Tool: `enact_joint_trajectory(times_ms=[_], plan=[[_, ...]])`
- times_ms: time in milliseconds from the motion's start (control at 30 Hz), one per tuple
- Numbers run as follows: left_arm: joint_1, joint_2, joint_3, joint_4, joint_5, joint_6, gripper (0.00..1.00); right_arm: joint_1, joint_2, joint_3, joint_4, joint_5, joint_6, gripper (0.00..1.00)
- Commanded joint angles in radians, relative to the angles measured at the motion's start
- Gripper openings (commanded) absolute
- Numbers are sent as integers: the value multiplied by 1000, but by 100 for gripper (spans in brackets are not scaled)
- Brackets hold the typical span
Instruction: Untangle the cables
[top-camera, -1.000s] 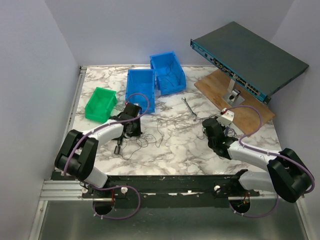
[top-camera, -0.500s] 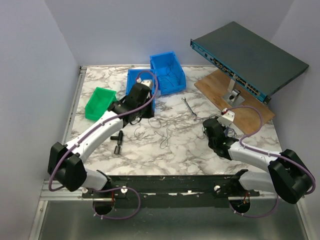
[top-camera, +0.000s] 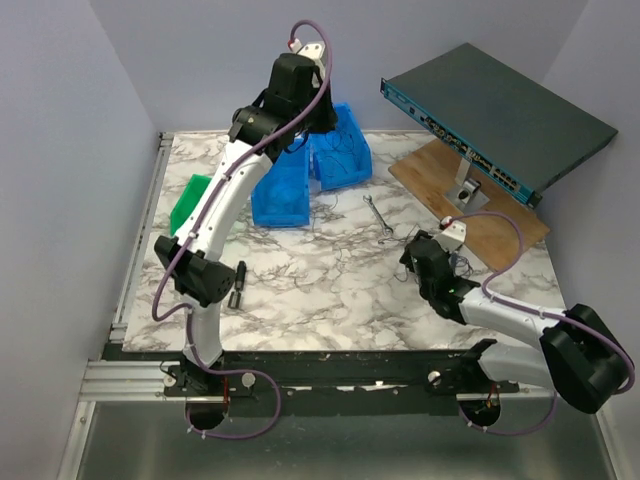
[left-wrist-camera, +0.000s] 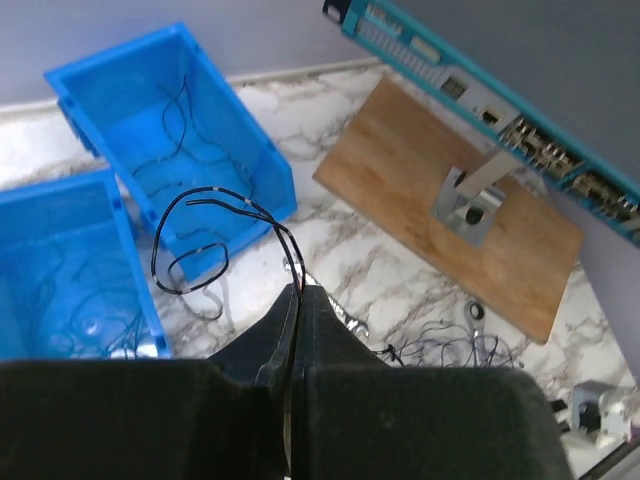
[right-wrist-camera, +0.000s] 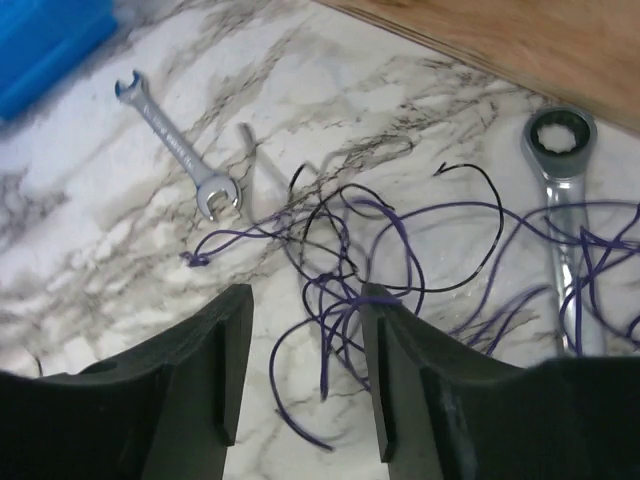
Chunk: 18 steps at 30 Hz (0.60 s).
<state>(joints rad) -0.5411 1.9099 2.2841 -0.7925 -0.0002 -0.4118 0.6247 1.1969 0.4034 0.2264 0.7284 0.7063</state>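
Note:
My left gripper (top-camera: 303, 128) is raised high over the blue bins, shut (left-wrist-camera: 300, 292) on one thin black cable (left-wrist-camera: 215, 195) that curls in a loose loop below the fingertips. On the marble near an open-end wrench (right-wrist-camera: 180, 150) and a ratchet wrench (right-wrist-camera: 560, 200) lies a tangle of thin purple-blue and black cables (right-wrist-camera: 370, 260). My right gripper (right-wrist-camera: 307, 300) stands open just above this tangle (top-camera: 402, 262), with strands lying between its fingers and nothing pinched. In the top view the right gripper (top-camera: 410, 258) sits low at the table's right.
Two blue bins (top-camera: 280, 185) (top-camera: 340, 150) hold thin black wires; a green bin (top-camera: 195, 205) stands to their left. A network switch (top-camera: 500, 110) rests on a stand over a wooden board (top-camera: 470, 195). A small black part (top-camera: 238, 283) lies front left.
The left arm has risen from the table to high over the blue bins, carrying the black cable. The right gripper has opened and let go of the tangle.

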Motion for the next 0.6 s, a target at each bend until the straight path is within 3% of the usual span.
enact_joint_trajectory(times_ms=[0, 167, 333, 433, 467, 500, 567], plan=[[35, 95, 108, 6, 116, 13, 0, 0, -91, -62, 134, -144, -132, 64], [73, 144, 3, 295, 197, 0, 0, 0, -217, -127, 186, -172, -180, 68], [123, 361, 212, 314, 165, -61, 0, 0, -280, -157, 198, -178, -187, 68], [137, 436, 226, 337, 137, -82, 1, -1, -289, -164, 205, -175, -188, 68], [140, 454, 223, 333, 126, -85, 7, 0, -289, -164, 206, -173, -187, 68], [143, 466, 222, 320, 109, -86, 20, -1, -285, -164, 208, -175, -185, 68], [144, 476, 215, 292, 64, -89, 64, -1, -275, -161, 209, -180, -183, 68]])
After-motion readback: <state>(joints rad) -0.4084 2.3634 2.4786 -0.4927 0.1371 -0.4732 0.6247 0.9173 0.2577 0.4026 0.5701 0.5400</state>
